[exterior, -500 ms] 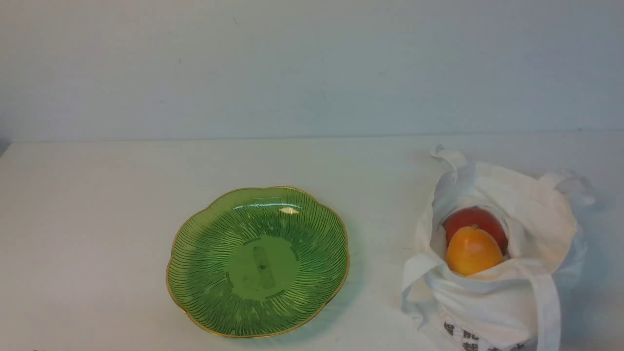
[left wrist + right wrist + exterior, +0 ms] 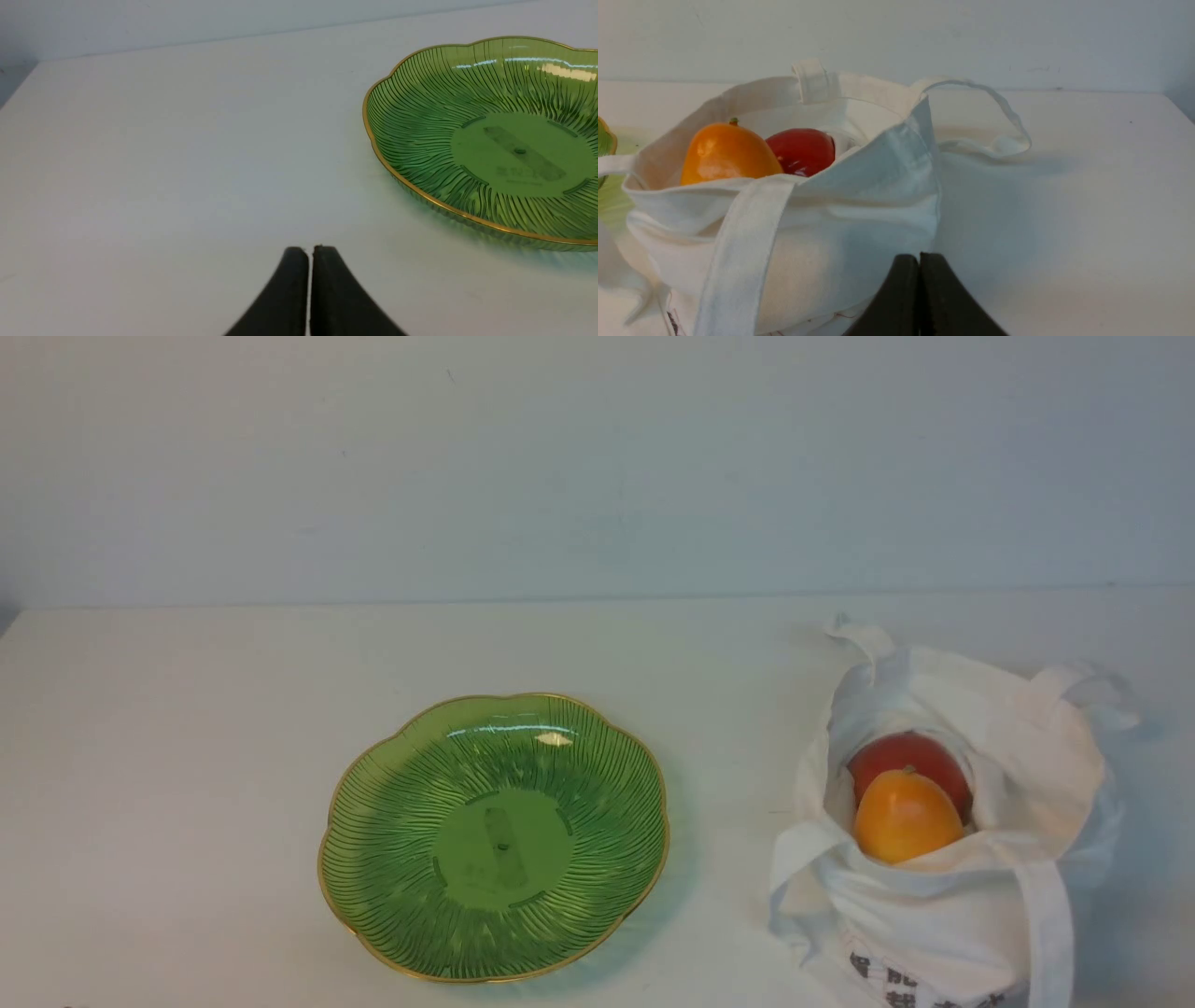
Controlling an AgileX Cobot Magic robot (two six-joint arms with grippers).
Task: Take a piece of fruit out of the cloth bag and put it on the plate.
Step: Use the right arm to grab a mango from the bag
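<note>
Orange-yellow, the mango point(image 2: 904, 829) lies in the gaping mouth of the cloth bag point(image 2: 943, 915), against a red fruit point(image 2: 910, 756), likely reachable from above. The plate point(image 2: 373, 831) waits apart, unfilled. The left gripper point(image 2: 310, 249) and right gripper point(image 2: 919, 256) are both closed, holding nothing.

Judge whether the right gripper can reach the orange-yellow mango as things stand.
Probably yes: the glossy orange-yellow mango lies uncovered in the open white cloth bag; the shut right gripper must open first.

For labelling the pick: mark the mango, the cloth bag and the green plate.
mango point(image 2: 904, 817), front view, middle of its orange skin.
cloth bag point(image 2: 934, 915), front view, front fabric wall below the opening.
green plate point(image 2: 392, 831), front view, ribbed wall left of its centre.
</note>
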